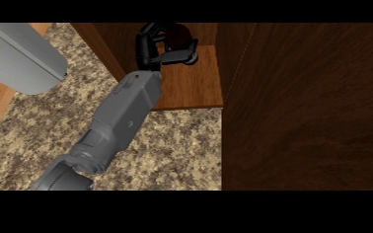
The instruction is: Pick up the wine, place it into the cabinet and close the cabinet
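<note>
Wine (179,32), which the dark shape in the grip most likely is, sits inside the cabinet (195,83) just above its shelf, with the left hand (151,47) curled round it. Placing looks nearly done. Releasing, pulling the arm out and closing the open door (299,108) remain. The right hand is out of view.

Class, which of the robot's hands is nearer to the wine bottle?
Left. The left hand curls round the wine bottle inside the cabinet. The right hand is out of view.
</note>
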You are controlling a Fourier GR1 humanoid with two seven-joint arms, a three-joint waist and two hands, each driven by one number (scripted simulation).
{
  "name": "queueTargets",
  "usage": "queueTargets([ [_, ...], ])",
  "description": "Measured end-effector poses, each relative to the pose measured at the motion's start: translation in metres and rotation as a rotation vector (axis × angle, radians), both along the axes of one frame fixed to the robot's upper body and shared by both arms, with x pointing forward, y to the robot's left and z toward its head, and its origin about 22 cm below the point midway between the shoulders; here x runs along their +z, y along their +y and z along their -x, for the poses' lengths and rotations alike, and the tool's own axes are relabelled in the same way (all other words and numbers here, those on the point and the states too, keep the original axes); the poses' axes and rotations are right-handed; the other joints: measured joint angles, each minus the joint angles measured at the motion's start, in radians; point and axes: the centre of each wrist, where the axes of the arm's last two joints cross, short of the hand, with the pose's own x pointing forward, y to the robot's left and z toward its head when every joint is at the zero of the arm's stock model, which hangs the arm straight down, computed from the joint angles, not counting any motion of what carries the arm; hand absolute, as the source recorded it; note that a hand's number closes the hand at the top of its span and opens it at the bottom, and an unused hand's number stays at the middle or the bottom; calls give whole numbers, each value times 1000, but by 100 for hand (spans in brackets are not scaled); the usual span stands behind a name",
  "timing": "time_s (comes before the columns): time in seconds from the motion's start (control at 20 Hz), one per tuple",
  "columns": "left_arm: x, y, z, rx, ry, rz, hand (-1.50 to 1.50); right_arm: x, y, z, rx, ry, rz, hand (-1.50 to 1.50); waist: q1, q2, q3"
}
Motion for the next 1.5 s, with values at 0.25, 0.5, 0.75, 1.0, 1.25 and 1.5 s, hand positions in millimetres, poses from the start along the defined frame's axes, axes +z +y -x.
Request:
queueTargets([
  [0.25, -1, 0, -1, 2, 18, -15, -150, -3, -3, 1, -4, -9, 4, -150, 1, 1, 0],
  [0.5, -6, 2, 0, 22, 29, -53, -150, -1, -1, 1, -1, -9, 2, -150, -4, 2, 1],
  [0.75, -13, 5, 2, 38, 58, -93, -150, 0, -2, 0, -4, -14, 7, -150, -6, 6, -1],
  [1.0, -23, 8, 6, 49, 66, -146, -150, -3, -2, 0, -2, -14, 4, -150, -10, 9, -1],
  [1.25, -29, 10, 9, 73, 67, -164, -150, -4, 1, 1, 14, -21, -2, -150, -15, 12, -1],
  [1.5, -28, 11, 9, 75, 41, -135, -150, -3, 1, 1, 19, -21, 6, -150, -17, 12, -1],
])
